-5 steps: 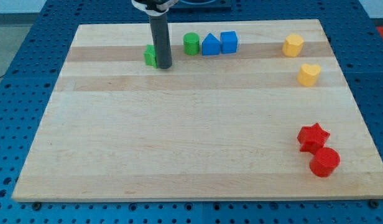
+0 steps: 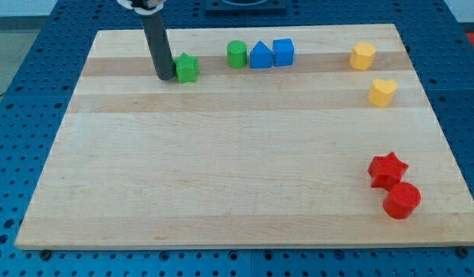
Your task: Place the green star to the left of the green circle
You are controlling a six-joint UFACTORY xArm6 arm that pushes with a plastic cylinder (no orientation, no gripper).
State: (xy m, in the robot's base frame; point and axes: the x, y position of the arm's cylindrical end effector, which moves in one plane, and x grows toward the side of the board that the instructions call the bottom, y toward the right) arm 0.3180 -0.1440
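The green star [image 2: 188, 68] lies near the view's top, left of centre, on the wooden board [image 2: 221, 169]. The green circle [image 2: 236, 54] stands to its right and slightly higher, apart from it by about a block's width. My tip [image 2: 165, 77] is at the star's left side, touching or nearly touching it. The dark rod rises from there to the view's top edge.
A blue triangle block [image 2: 261, 55] and a blue cube [image 2: 283, 51] sit in a row right of the green circle. Two yellow blocks [image 2: 363, 56] [image 2: 382, 91] lie at the top right. A red star [image 2: 387, 169] and red circle [image 2: 402, 201] lie at the lower right.
My tip has moved from the green star's right side to its left side. The star stands at about the same place.
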